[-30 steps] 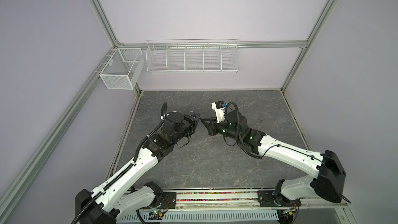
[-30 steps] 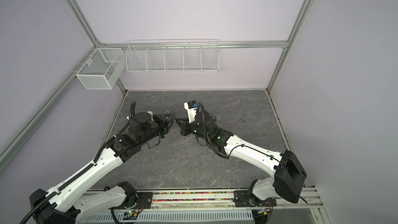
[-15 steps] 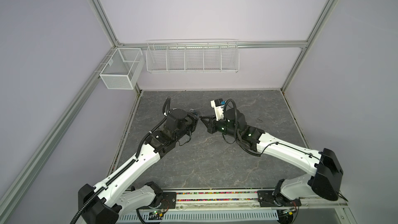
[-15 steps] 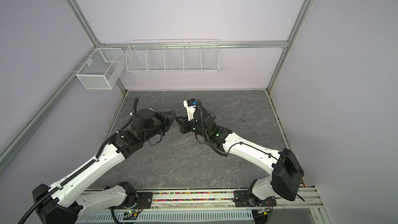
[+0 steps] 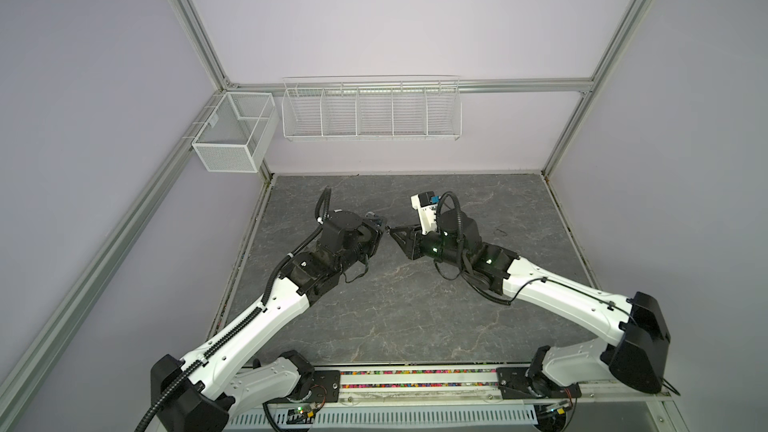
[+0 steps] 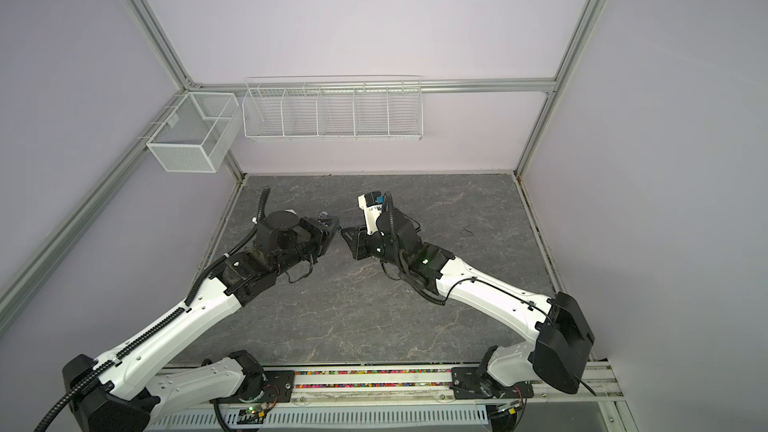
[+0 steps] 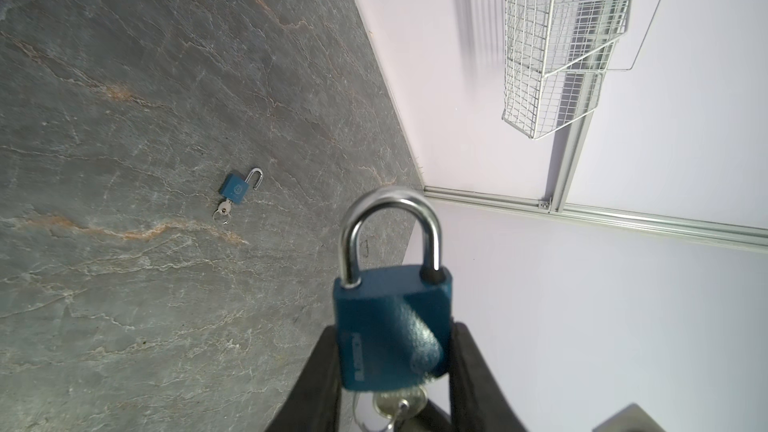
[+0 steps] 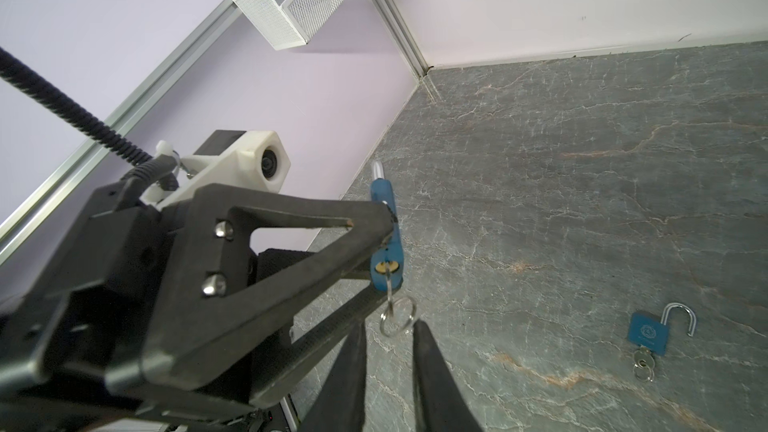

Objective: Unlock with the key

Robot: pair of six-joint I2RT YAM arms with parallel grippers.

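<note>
Dead ahead of my barely-parted right jaws, the key is pointing back at them, left jaws clamping the padlock.

My left fingers look matt black and faintly grainy; the padlock wears satin blue paint, its shackle polished metal.

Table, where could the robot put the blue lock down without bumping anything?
Bare table: the front middle by the rail, and the strip along the back wall. Crowded: the centre, where the left end effector, holding its padlock, meets the right end effector; an open padlock lies to the right.
</note>
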